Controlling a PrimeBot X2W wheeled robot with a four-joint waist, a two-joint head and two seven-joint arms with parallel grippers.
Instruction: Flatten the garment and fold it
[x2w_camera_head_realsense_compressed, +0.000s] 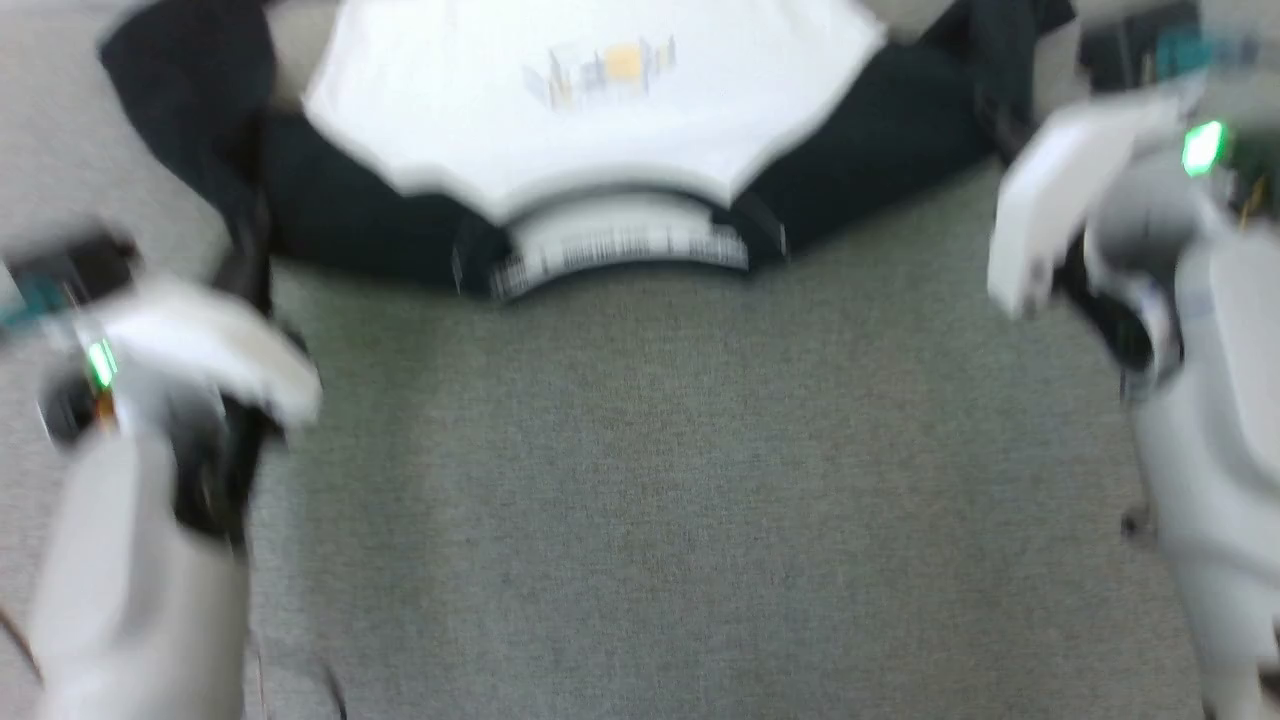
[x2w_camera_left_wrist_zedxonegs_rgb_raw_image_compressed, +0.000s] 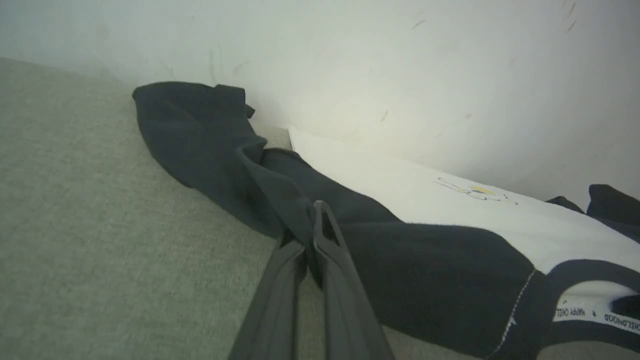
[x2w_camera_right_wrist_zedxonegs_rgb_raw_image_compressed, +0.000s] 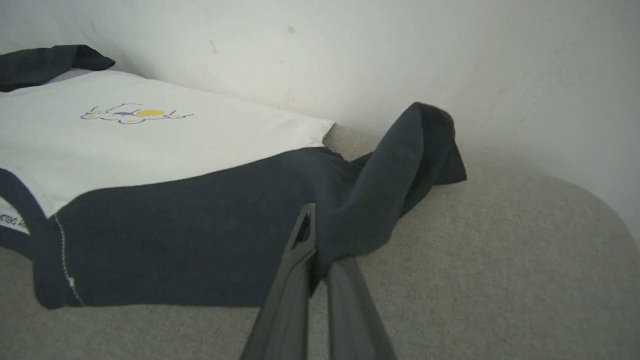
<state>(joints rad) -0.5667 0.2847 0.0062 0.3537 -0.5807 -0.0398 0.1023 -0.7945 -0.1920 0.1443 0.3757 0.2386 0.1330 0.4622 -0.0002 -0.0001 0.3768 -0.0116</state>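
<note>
While a fold of black sleeve is pinched in each gripper, a risk of slippage is judged to be present, since little cloth appears to be caught at the fingertips. Nearest, the bare grey fabric surface (x2w_camera_head_realsense_compressed: 650, 500) is seen. On it the left gripper (x2w_camera_left_wrist_zedxonegs_rgb_raw_image_compressed: 307, 232) is clamped shut on the left sleeve (x2w_camera_left_wrist_zedxonegs_rgb_raw_image_compressed: 200, 135), and the right gripper (x2w_camera_right_wrist_zedxonegs_rgb_raw_image_compressed: 320, 237) is clamped shut on the right sleeve (x2w_camera_right_wrist_zedxonegs_rgb_raw_image_compressed: 400, 165). Between them the garment (x2w_camera_head_realsense_compressed: 600, 130) is laid front up, with its neckband (x2w_camera_head_realsense_compressed: 625, 245) toward the robot and its white body spread flat toward the wall (x2w_camera_left_wrist_zedxonegs_rgb_raw_image_compressed: 400, 60). Both sleeves are bunched and doubled over beyond the fingers, so creases could be locked in if a fold is made before they are drawn straight. An uneven pull by the two arms could also skew the flat body or drag it off line. Farther off, the chest print (x2w_camera_head_realsense_compressed: 610, 65) is made out. The hem is cut off at the head view's top edge and the cuffs are hidden within the crumpled sleeve ends. That view is also blurred, so the tape lettering cannot be read there.
</note>
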